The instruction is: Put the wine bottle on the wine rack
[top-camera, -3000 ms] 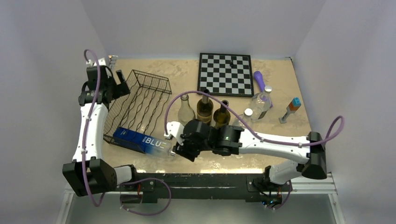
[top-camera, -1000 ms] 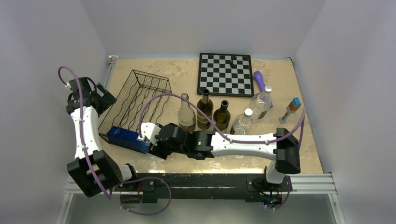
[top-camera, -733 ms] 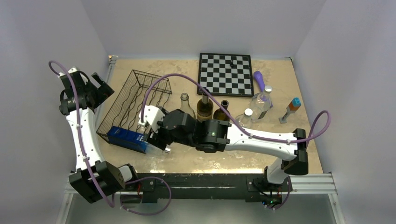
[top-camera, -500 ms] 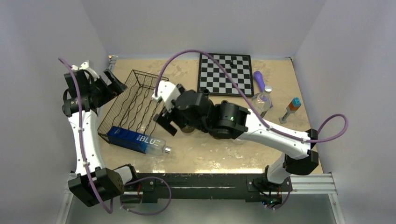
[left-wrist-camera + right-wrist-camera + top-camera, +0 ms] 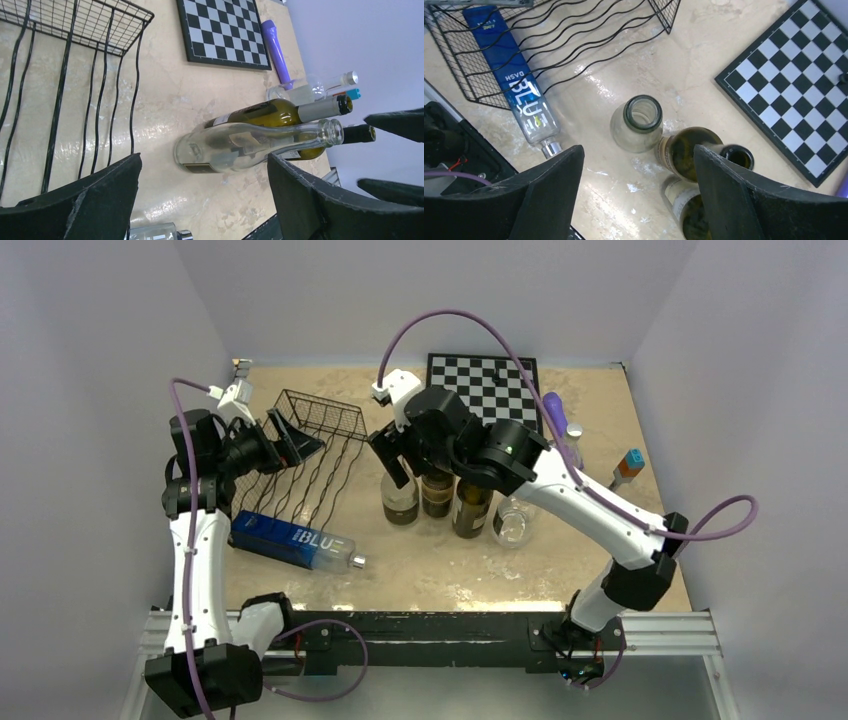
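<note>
Clear wine bottle (image 5: 640,125) upright on the desk (image 5: 450,575), just right of the wine rack (image 5: 300,465), close beside two dark bottles (image 5: 696,150). Its mouth shows below and between the right gripper's (image 5: 638,155) fingers (image 5: 549,195), which are spread wide, grasping nothing. Left gripper (image 5: 203,160) over the rack — fingers (image 5: 85,200) wide apart, empty.

Wine rack (image 5: 310,470): black wire, wavy parallel lines, mesh end wall. Blue bottle (image 5: 290,540): deep blue label, white lettering, clear neck, silver cap. Chessboard (image 5: 505,380): black-and-white checks, black border. Wine bottles (image 5: 689,152): dark olive-green glass. Clear bottle (image 5: 636,125): colourless glass. Tube (image 5: 554,410): plain purple. Small bottle (image 5: 628,468): blue cap, orange band. Table (image 5: 450,575): beige, mottled like marble. Arms (image 5: 590,515): white links, black joints. Cables (image 5: 450,315): purple.
</note>
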{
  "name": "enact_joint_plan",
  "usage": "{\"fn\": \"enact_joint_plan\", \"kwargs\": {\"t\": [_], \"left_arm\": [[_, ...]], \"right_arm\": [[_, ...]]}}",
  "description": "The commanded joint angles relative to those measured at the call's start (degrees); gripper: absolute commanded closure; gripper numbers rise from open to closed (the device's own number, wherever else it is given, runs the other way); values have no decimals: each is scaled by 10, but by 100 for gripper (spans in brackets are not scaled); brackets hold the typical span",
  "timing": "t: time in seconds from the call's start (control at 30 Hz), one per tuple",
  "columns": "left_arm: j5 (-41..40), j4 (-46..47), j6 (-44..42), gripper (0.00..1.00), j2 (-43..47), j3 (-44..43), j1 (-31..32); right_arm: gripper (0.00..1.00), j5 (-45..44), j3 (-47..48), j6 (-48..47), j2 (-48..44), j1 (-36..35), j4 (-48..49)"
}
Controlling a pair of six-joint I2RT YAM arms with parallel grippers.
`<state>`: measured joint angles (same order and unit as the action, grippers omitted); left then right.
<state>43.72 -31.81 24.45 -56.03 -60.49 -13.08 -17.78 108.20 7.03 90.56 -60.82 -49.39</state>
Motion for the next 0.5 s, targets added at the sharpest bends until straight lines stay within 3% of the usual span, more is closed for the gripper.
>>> {"fn": "enact_joint_plan", "kwargs": {"t": [0.0, 0.2, 0.47], "left_arm": [[22, 10, -5, 1, 14, 6, 0], [-5, -41, -16, 1, 20, -14, -1], [-41, -69, -15, 1, 28, -37, -1]], "right_arm": [[18, 59, -7, 13, 27, 18, 36], [29, 47, 22, 45, 85, 30, 17], [45, 33, -15, 71, 88, 33, 45]]}}
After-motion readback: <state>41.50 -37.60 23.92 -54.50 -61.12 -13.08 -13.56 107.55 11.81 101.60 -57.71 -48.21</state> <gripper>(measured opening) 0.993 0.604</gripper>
